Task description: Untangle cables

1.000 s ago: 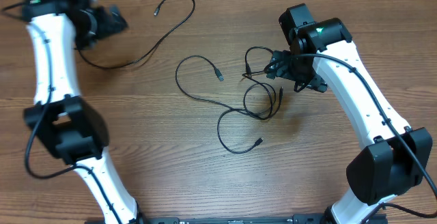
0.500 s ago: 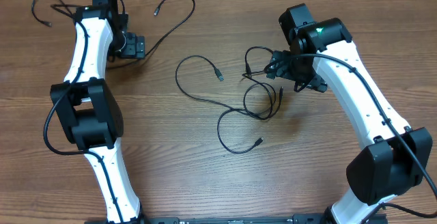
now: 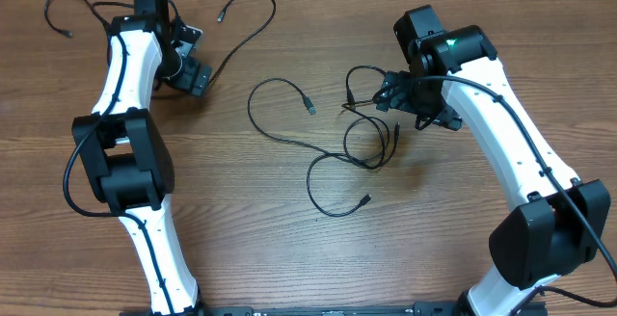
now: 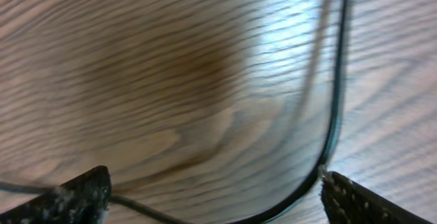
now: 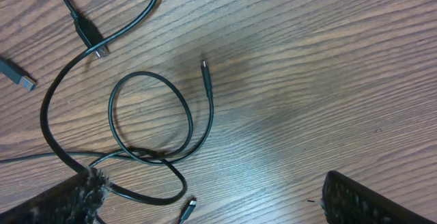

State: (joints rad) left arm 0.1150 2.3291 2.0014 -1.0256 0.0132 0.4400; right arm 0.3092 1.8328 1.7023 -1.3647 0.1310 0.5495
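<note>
Several thin black cables lie on the wooden table [image 3: 289, 258]. A tangle of them [image 3: 371, 162] sits at centre right, and my right gripper [image 3: 410, 99] hovers open just beyond its far right side. In the right wrist view, loops of cable [image 5: 190, 123] lie ahead and left of the gripper [image 5: 212, 203]; the left finger [image 5: 65, 200] is next to a strand. My left gripper [image 3: 190, 61] stands open at the far left, over the lower end of a separate curved cable [image 3: 271, 6]. That cable [image 4: 334, 115] bends between the jaws of the left gripper [image 4: 215, 203], touching neither pad.
Another loose cable [image 3: 60, 3] curls at the table's far-left corner, behind the left arm. A long strand with a silver plug [image 3: 308, 104] runs from the centre into the tangle. Both arm bases stand at the near edge.
The left arm has lowered its gripper over the curved cable, then turned it. The right arm and the cables have stayed still.
</note>
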